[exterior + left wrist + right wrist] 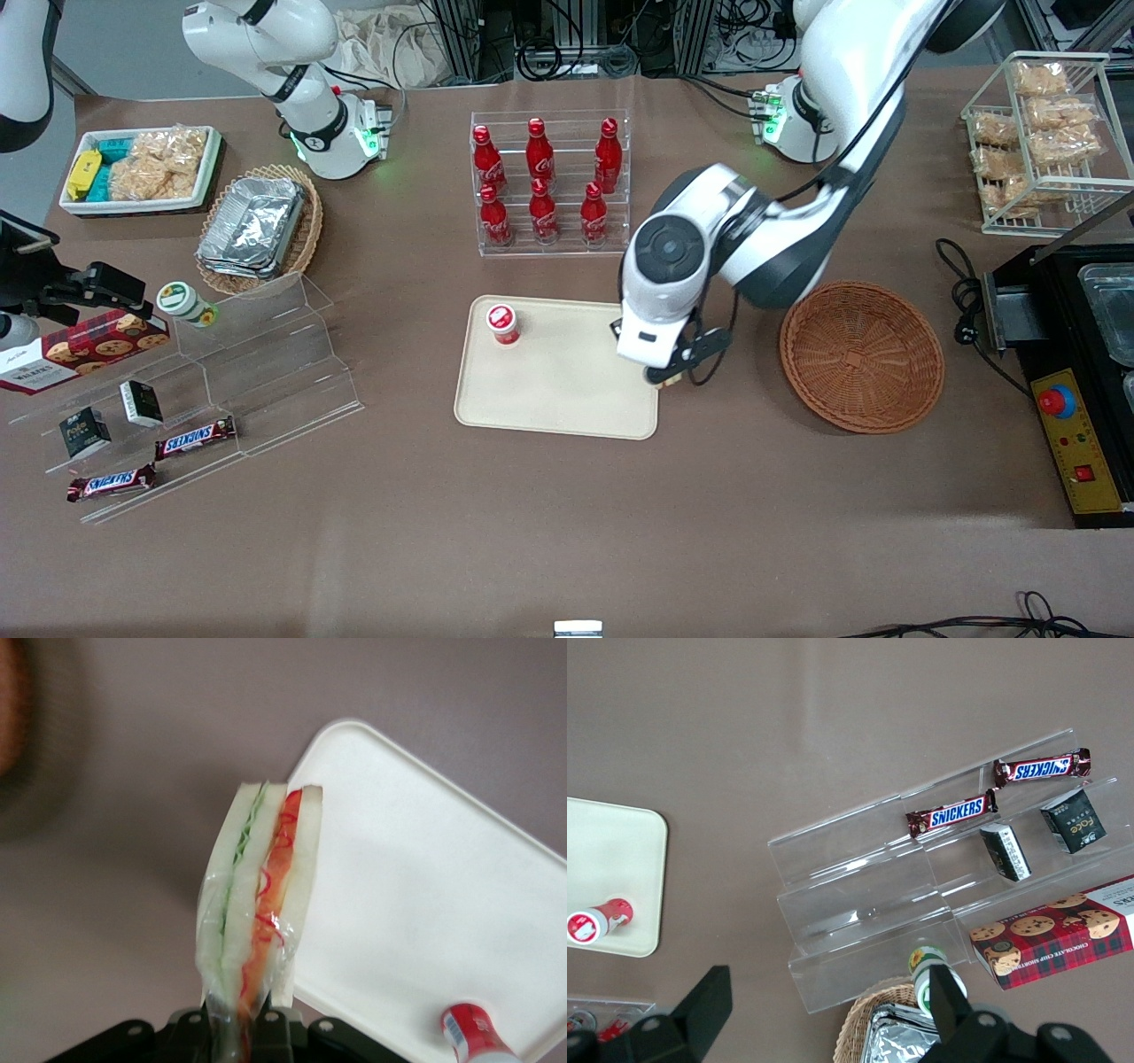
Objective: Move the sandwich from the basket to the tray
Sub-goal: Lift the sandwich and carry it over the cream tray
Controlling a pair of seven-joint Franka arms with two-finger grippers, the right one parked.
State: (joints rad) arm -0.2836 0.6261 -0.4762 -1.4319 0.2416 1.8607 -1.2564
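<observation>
My gripper (pixel 237 1028) clamped on 1 sandwich (pixel 257 904), long axis pointing straight out from my fingers, over the tray (pixel 416 904) edge, basket (pixel 861 355) beside me

The wedge-shaped white-bread sandwich (pixel 257 904) with red and green filling, wrapped in clear film, is pinched upright in the left arm's gripper (pixel 666 377) over the rounded corner of the flat beige plastic tray (pixel 549 390), mid-frame. The round reddish-brown wicker basket (pixel 861 356) sits empty at centre-right.
</observation>
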